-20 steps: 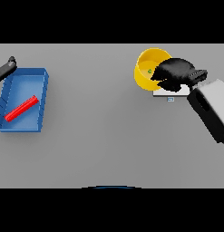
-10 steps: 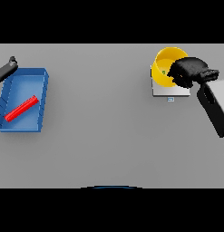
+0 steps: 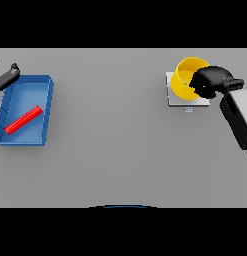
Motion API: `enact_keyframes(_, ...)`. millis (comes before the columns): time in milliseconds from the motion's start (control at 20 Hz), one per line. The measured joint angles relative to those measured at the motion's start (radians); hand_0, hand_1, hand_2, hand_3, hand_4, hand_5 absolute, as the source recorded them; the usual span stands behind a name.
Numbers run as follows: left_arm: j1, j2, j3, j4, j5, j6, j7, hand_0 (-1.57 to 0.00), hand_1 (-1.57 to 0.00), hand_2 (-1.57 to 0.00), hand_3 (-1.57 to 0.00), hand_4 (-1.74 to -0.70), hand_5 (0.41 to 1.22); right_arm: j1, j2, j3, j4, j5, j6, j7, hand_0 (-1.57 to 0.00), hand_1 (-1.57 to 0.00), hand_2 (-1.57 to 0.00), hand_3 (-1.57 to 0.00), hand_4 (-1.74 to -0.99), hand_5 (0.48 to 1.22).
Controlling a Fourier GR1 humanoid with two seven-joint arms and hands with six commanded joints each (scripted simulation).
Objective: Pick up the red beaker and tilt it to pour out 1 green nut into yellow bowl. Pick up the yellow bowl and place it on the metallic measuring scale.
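Even, flat light on the grey table (image 3: 120, 150); faint shadows, no glare.

No readable text or labels

One yellow bowl (image 3: 185, 80) and one metallic scale (image 3: 179, 98) sit at two o'clock. One blue tray (image 3: 47, 107) and one red beaker (image 3: 23, 119) lie at nine o'clock. Two dark hands show, left hand (image 3: 7, 77) and right hand (image 3: 211, 81).

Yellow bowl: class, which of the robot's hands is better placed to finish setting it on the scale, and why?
The right hand: its fingers are curled on the yellow bowl above the metallic measuring scale. The left hand is at the far left by the blue tray.
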Motion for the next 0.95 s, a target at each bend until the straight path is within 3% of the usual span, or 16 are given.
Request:
enact_keyframes(50, 0.001, -0.001, 0.000, -0.002, 0.001, -0.001, 0.002, 0.00, 0.00, 0.00, 0.00, -0.84, 0.773, 0.004, 0.001, 0.000, -0.003, -0.005, 0.011, -0.002, -1.41, -1.15, -1.18, -1.39, -1.644, 1.221)
enact_keyframes(100, -0.009, 0.001, 0.004, 0.006, 0.001, 0.001, 0.008, 0.00, 0.00, 0.00, 0.00, -0.84, 0.775, 0.003, 0.000, -0.005, -0.006, -0.010, 0.021, 0.005, -1.32, -1.04, -1.04, -1.24, -1.621, 1.155)
enact_keyframes(250, -0.014, 0.000, 0.007, 0.018, 0.005, 0.002, -0.010, 0.00, 0.00, 0.00, 0.00, -0.85, 0.767, -0.009, 0.015, -0.017, 0.006, -0.029, 0.052, 0.044, -0.95, -0.69, -0.67, -0.88, -1.564, 0.991)
enact_keyframes(350, -0.008, -0.002, 0.007, 0.017, 0.006, 0.002, -0.015, 0.00, 0.00, 0.00, 0.00, -0.85, 0.766, 0.003, 0.011, -0.019, 0.001, -0.037, 0.063, 0.038, -0.71, -0.52, -0.52, -0.72, -1.540, 0.923)
enact_keyframes(450, 0.004, 0.005, 0.006, -0.011, 0.009, -0.005, -0.006, 0.00, 0.00, 0.00, 0.00, -0.85, 0.766, 0.003, 0.009, -0.023, -0.001, -0.042, 0.076, 0.054, -0.46, -0.35, -0.40, -0.61, -1.514, 0.881)
enact_keyframes(600, -0.018, -0.003, 0.001, 0.005, 0.004, 0.001, -0.003, 0.00, 0.00, 0.00, 0.00, -0.85, 0.771, -0.003, 0.009, -0.015, 0.022, -0.029, 0.074, 0.052, -0.24, -0.18, -0.26, -0.47, -1.471, 0.836)
enact_keyframes(950, 0.008, -0.012, -0.005, -0.021, 0.002, 0.007, -0.002, 0.00, 0.00, 0.00, 0.00, -0.85, 0.768, -0.008, -0.006, 0.005, 0.025, -0.009, 0.079, 0.022, -0.05, -0.04, -0.06, -0.26, -1.414, 0.796)
